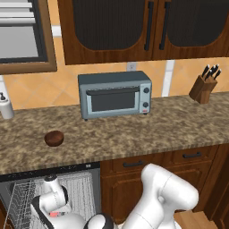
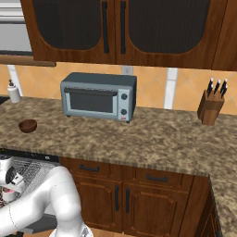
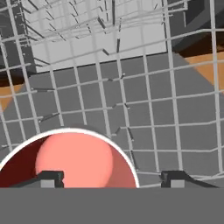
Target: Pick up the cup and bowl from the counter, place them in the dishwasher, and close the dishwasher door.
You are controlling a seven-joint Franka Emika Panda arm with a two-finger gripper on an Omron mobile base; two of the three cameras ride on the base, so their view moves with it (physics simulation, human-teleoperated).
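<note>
Hand (image 3: 109, 179) spread wide over cup (image 3: 70, 159), released upright into dishwasher rack (image 3: 131, 87); bowl (image 1: 54, 138) waits on surface (image 1: 134, 129) for next pick.

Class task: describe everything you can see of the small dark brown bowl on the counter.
The small, glossy dark brown rounded bowl stands upright with its mouth up on the brown-and-tan speckled granite counter. It sits alone near the front edge, above the open dishwasher's light wire rack, left of the grey toaster oven. Only the counter touches it. It looks smooth; nothing can be made out inside it.
</note>
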